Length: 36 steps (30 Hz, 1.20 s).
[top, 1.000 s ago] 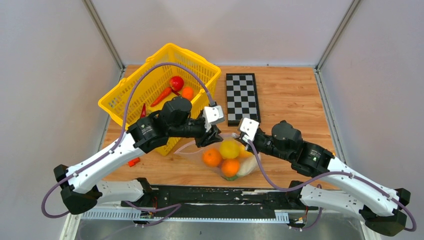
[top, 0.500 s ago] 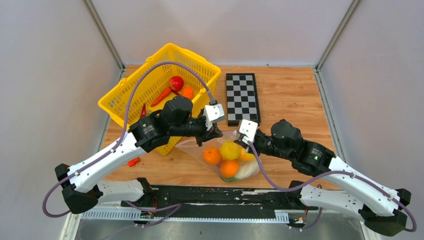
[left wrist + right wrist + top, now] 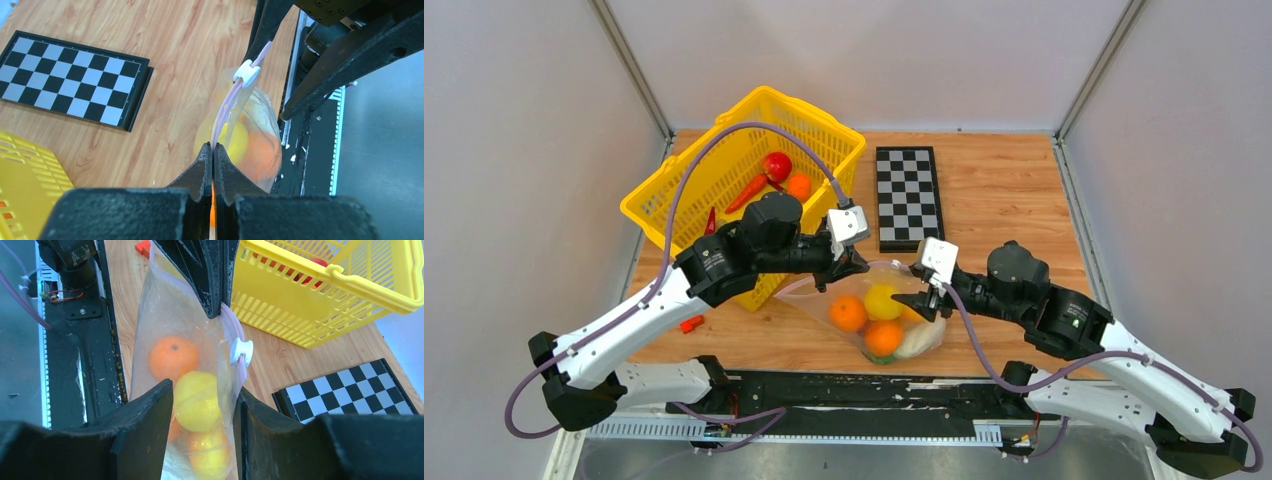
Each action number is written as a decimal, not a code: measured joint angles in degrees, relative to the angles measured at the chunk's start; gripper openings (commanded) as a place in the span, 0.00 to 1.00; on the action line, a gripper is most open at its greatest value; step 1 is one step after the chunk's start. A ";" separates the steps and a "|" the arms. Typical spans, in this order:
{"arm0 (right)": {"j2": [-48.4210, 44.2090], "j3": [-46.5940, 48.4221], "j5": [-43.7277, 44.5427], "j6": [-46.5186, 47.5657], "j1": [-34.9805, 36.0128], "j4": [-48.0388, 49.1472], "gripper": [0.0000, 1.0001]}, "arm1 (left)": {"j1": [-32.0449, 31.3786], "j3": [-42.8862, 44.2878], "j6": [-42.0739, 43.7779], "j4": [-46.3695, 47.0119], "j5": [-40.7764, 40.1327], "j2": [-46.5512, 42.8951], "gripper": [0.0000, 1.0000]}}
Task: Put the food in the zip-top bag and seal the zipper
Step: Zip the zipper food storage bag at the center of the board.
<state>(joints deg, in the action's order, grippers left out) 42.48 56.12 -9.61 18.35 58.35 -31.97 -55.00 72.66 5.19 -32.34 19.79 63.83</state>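
Pinching the zipper (image 3: pixel 225 105) partway along, the left tool (image 3: pixel 212 150) is clenched flat on the pink strip and holds the mouth edge of the bag (image 3: pixel 160 310) raised. The bag hangs above the counter (image 3: pixel 1004 190) near the front edge, between the two arms. The food (image 3: pixel 849 313), orange and yellow pieces plus a pale one, sits inside it. The right tool (image 3: pixel 202 390) is released, its jaws spread either side of the bag, close to the white slider (image 3: pixel 241 351). Sealing looks to be the step in hand. The right tool should close on the slider itself, not the thin film, and draw it straight along the strip while the left anchors the zipper.
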 measured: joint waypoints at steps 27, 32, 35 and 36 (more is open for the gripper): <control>-0.92 0.09 -6.27 -4.33 -6.73 3.98 0.00 | 0.00 -0.42 0.09 1.03 1.16 -0.63 0.83; -0.94 0.09 -7.10 -4.24 -6.84 3.93 0.00 | 0.00 -0.37 1.27 0.09 2.19 0.92 0.83; -0.94 0.09 -7.45 -4.13 -6.97 3.93 0.00 | 0.00 -0.11 1.81 -0.79 2.40 2.54 0.72; -0.94 0.07 -7.45 -4.13 -7.06 3.93 0.00 | 0.00 -0.07 2.05 -1.16 2.36 3.02 0.65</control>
<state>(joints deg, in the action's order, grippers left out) 41.54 56.18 -17.06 14.22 51.29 -28.03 -55.00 72.60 7.25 -33.50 22.15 66.85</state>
